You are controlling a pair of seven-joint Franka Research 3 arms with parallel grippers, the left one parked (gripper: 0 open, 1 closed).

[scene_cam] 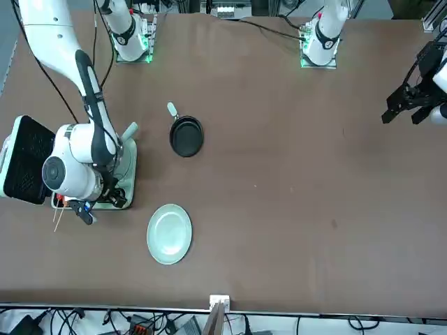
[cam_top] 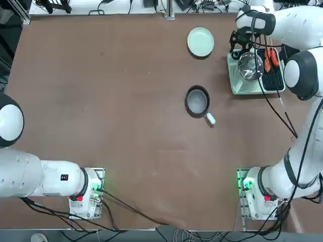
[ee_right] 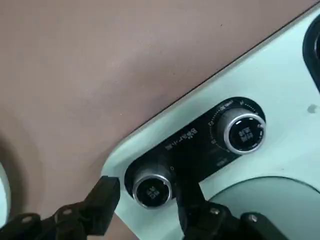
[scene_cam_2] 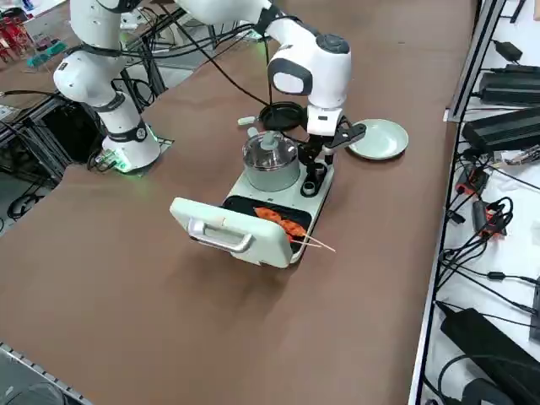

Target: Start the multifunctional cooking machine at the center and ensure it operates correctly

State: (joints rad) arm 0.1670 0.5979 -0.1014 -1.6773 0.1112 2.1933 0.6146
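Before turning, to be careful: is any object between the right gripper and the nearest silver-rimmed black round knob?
Nothing visible stands in the way: the right gripper has its jaws open, one on each side of this knob.

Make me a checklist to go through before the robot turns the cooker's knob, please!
1. Right claw around the knob at the cooker's corner: ok.
2. Claw closed on that knob: not ok, it's open, with a gap beside the knob.
3. Glass lid on the pot: ok.
4. Skewered food on the grill plate: ok.
5. Cooker plugged in: cannot tell.
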